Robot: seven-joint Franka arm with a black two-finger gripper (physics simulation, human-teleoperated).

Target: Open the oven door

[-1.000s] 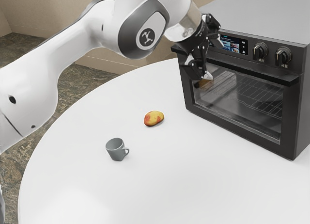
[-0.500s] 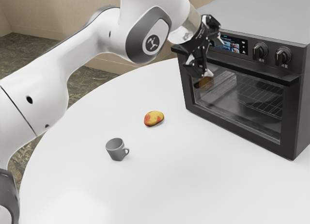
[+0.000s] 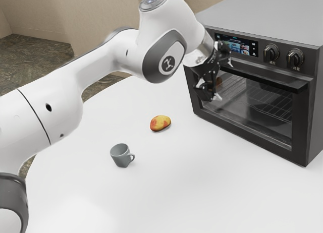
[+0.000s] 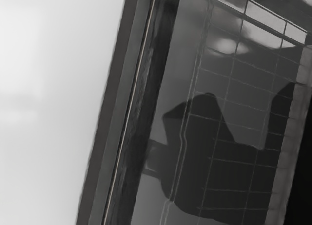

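A round white table [image 3: 176, 197] set in a beige-walled room with a mottled floor
In the exterior view, a plain beige wall [image 3: 43, 18] is met by another stretch of wall at a corner near the view's left edge, and below it a stone-patterned floor [image 3: 33, 56] is seen, mottled in brown and grey-green; the smooth tabletop is bounded by a curved edge, and its surface is lit evenly, with a soft bright patch [image 3: 75, 213] cast toward the exterior view's lower left, while pale tabletop is also shown in the wrist view
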